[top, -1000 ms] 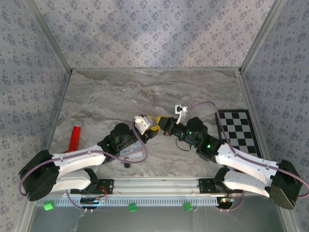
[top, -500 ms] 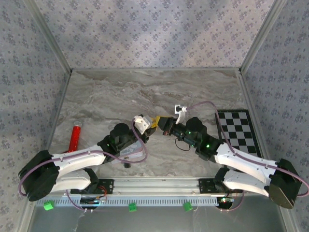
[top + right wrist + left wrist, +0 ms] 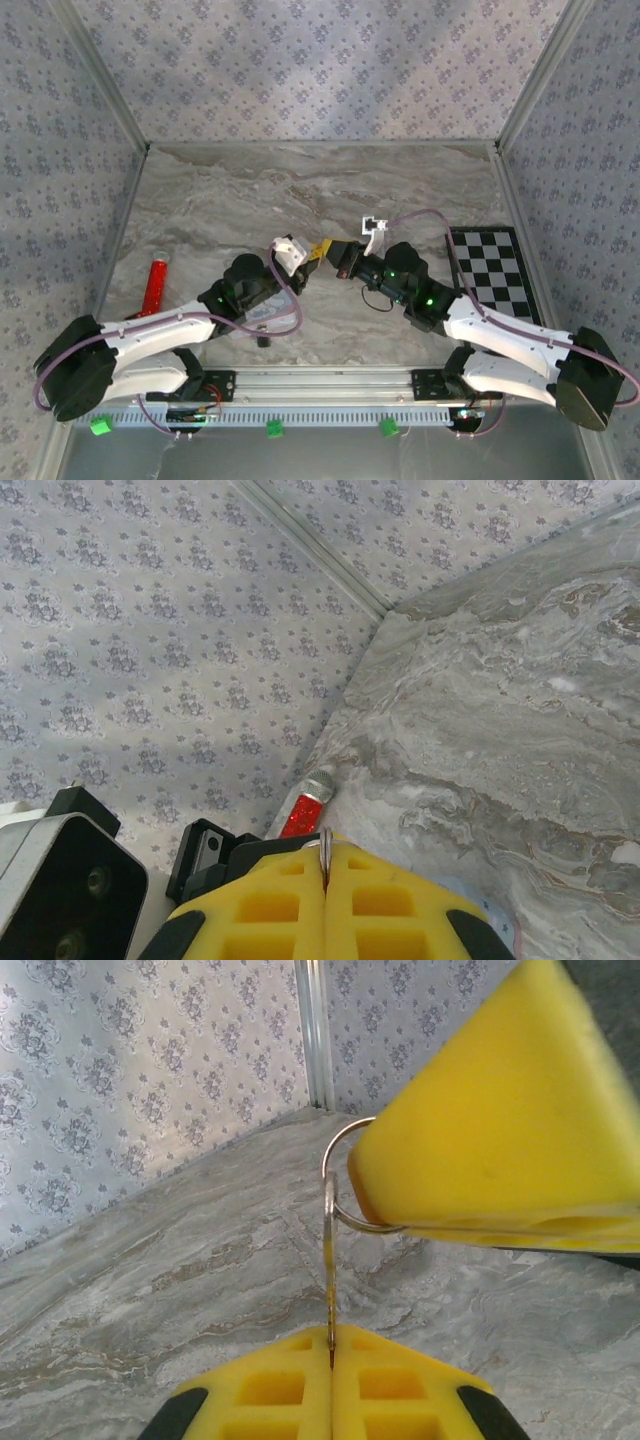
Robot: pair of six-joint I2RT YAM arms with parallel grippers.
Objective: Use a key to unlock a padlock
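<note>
Grey-veined marble covers the table [image 3: 400, 190], walled in by pale floral wallpaper [image 3: 320, 70]. A checkered board [image 3: 495, 272] lies at its right edge, and both arms reach to a spot well left of that board, where the left gripper [image 3: 306, 256] and right gripper [image 3: 335, 260] meet tip to tip. From the left wrist, the left gripper's yellow pads [image 3: 270, 1385] are pressed fully together on a thin flat strip of metal seen edge-on, by its look the key [image 3: 329, 1260]. It rises to a wire ring [image 3: 327, 1160], and that ring runs into the closed yellow pads [image 3: 500, 1110] of the right gripper, which pinch it. Where the padlock sits cannot be told. A red tube [image 3: 156, 285] lies far left of the board, well apart from both grippers.
</note>
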